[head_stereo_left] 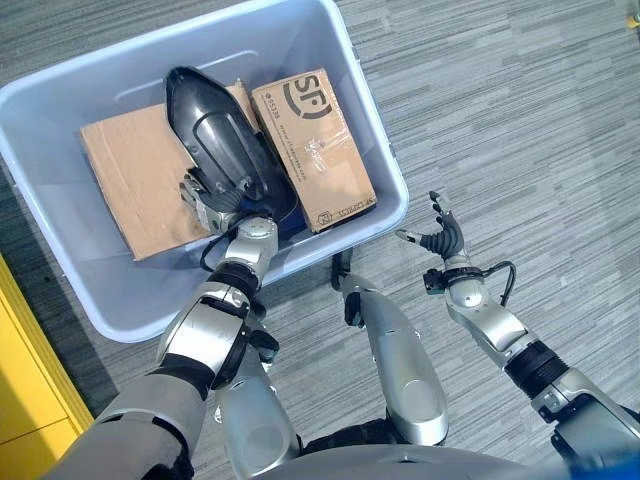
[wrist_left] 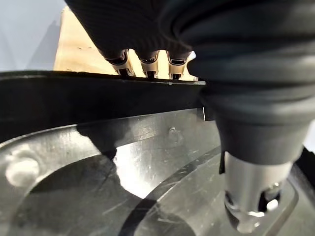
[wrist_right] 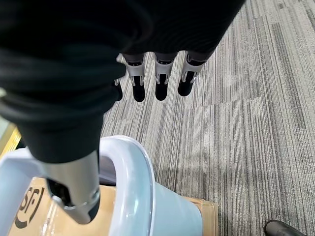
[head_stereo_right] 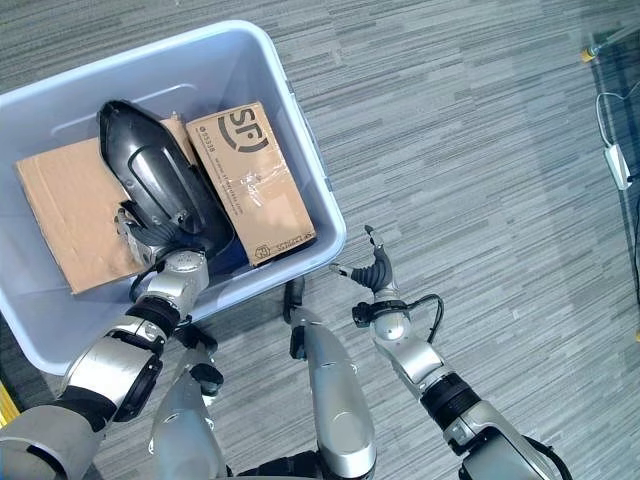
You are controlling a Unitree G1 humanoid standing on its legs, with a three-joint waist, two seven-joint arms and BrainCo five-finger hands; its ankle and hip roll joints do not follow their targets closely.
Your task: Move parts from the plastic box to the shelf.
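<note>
A long black moulded part (head_stereo_left: 215, 125) lies slanted in the pale blue plastic box (head_stereo_left: 372, 110), on top of a flat cardboard sheet (head_stereo_left: 130, 180) and beside a small brown carton (head_stereo_left: 312, 145). My left hand (head_stereo_left: 210, 205) is inside the box at the part's near end. In the left wrist view its fingers (wrist_left: 147, 61) are open beyond the part's edge (wrist_left: 98, 83) and the thumb (wrist_left: 251, 196) is over the part's inner face. My right hand (head_stereo_left: 440, 238) hovers open over the carpet to the right of the box, just past its rim (wrist_right: 133, 187), holding nothing.
Grey striped carpet surrounds the box. A yellow panel (head_stereo_left: 25, 360) stands at the lower left, close to the box's near corner. A small white device with a cable (head_stereo_right: 618, 165) lies on the floor at the far right.
</note>
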